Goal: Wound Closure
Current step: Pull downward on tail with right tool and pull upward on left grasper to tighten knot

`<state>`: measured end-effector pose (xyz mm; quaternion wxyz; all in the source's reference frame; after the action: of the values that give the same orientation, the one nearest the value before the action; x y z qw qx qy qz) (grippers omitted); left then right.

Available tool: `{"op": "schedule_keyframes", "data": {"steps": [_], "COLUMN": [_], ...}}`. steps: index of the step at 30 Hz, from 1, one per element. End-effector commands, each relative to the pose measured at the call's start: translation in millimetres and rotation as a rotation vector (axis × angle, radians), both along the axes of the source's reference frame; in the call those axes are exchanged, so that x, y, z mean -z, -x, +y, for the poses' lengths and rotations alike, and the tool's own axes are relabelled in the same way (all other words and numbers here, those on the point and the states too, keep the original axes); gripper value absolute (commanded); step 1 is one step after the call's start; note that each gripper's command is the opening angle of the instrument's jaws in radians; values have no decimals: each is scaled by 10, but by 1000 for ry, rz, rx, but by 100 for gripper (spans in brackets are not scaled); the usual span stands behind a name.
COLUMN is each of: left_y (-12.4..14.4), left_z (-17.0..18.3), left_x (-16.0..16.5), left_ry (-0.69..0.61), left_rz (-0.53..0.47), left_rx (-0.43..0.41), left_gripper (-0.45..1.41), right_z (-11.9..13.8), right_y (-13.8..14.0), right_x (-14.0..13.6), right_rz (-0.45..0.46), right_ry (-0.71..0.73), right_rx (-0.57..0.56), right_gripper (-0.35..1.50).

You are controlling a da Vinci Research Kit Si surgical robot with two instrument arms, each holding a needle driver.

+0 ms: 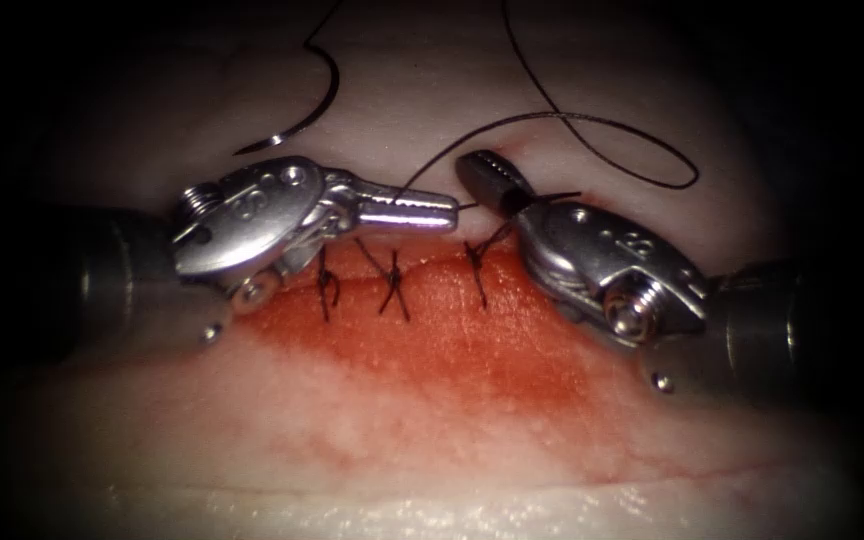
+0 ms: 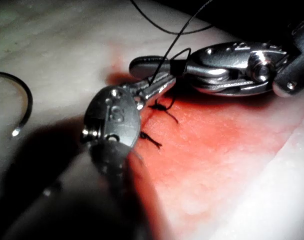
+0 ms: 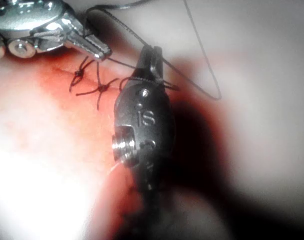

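Left pincer point(image 1: 449, 210): pressed together, pinching the thread point(image 1: 592, 120) just beyond the cut's point(image 1: 432, 283) far edge, likely keeping one strand taut.
Right pincer point(image 1: 482, 172): pressed together with thread wrapping around its closed jaws, seemingly for a knot; tips are sitting near the left tool's.
Needle point(image 1: 314, 95): lying free on the tissue point(image 1: 452, 470), far and left, held by neither tool and not in the tissue.
Stitches point(image 1: 393, 285): three are crossing the cut, between the tools.
Room: pale tissue is lying open far of the cut; thread is looping far right.
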<state>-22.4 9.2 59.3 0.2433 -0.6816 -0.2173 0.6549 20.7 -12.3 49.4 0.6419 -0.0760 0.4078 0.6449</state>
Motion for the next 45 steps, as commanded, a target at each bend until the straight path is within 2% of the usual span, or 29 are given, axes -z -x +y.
{"op": "schedule_keyframes", "data": {"steps": [1, 6, 17, 31, 45], "left_y": [4, -8, -17, -2, 24], "left_z": [4, 29, 88, 141, 181], "left_x": [-8, -24, -52, -74, -91], "left_ry": [-1, -4, -11, -23, 71], "left_rz": [8, 46, 97, 146, 237], "left_rx": [7, 25, 82, 124, 145], "left_gripper": [-45, -45, -45, -45, -45], "right_z": [-9, -19, -51, -85, -101], "right_y": [-7, -4, -2, -4, -6], "right_x": [3, 20, 31, 35, 35], "right_rz": [11, 17, 33, 31, 23], "right_ry": [17, 76, 103, 120, 131], "right_rx": [4, 21, 67, 114, 128], "right_gripper": [-35, -35, -35, -35, -35]}}
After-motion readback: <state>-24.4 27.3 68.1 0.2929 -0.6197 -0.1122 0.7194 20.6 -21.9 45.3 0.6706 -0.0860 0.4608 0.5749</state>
